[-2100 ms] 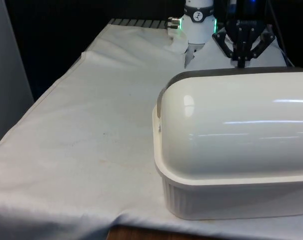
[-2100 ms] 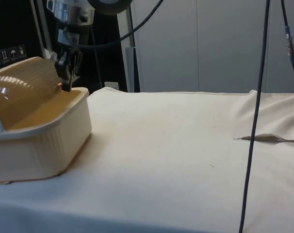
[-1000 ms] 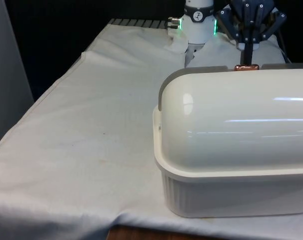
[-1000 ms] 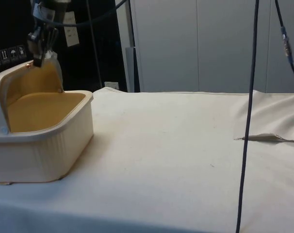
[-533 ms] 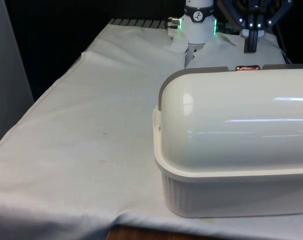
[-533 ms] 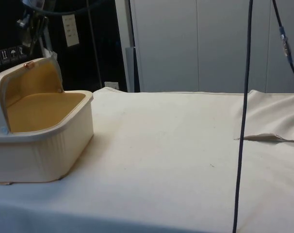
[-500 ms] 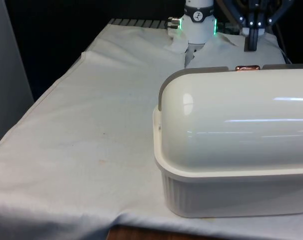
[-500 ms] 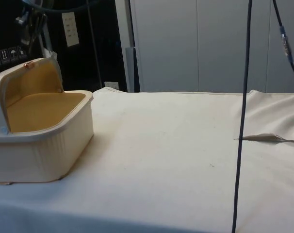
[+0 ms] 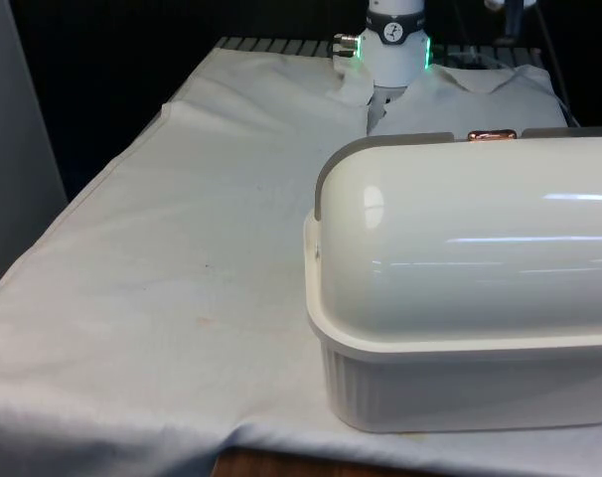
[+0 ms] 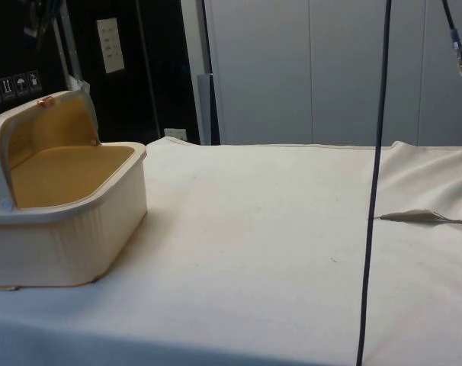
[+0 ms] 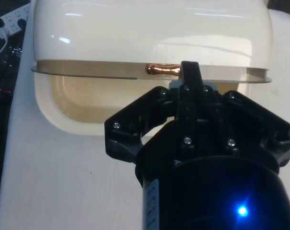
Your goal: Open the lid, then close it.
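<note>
The bread box (image 9: 465, 298) sits on the worktop (image 9: 182, 248), on its white cloth, at the near end of the front view's right, and it serves as the landmark here. It is cream-white, with a ribbed lower tub (image 10: 63, 244) and a smooth domed roll-top lid (image 9: 470, 234).

The lid is rolled back into its raised position. From the side its curved edge (image 10: 44, 114) stands up over the rear half of the tub and the tub's mouth lies open towards the middle of the worktop. The inner floor of the tub (image 10: 59, 175) shows a warm yellowish tone in the side view.

A small copper-coloured handle (image 9: 490, 134) sits on the lid's free edge, at the top of the dome as the front view shows it. In the side view the same handle (image 10: 42, 101) is at the highest point of the raised lid. A grey band (image 9: 380, 149) runs along that edge of the lid.

The hand (image 11: 190, 76) hangs above the bread box, apart from it, and its black fingers (image 11: 190, 88) are pressed together with no gap between them and nothing held. In the wrist view the copper handle (image 11: 161, 70) lies just beside the fingertips, on the lid's rim (image 11: 150, 74) over the open tub (image 11: 106, 103).
</note>
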You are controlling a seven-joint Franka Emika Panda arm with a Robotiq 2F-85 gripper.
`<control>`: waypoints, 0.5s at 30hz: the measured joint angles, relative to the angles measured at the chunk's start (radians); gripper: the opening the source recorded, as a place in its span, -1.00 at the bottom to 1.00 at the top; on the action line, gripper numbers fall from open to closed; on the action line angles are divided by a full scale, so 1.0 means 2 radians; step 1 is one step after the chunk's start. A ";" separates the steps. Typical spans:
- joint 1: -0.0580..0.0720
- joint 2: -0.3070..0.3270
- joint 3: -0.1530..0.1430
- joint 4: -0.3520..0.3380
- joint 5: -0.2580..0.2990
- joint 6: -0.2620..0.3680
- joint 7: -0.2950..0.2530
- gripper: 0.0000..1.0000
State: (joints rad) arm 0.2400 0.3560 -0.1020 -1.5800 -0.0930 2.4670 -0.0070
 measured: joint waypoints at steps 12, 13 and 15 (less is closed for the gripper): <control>0.000 0.000 0.000 0.027 -0.001 -0.039 -0.003 -0.99; 0.000 0.001 0.000 0.028 -0.001 -0.042 -0.003 -0.99; 0.000 0.003 0.000 0.030 -0.001 -0.046 -0.004 -0.99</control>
State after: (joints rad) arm 0.2400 0.3620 -0.1020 -1.5190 -0.0940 2.3750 -0.0150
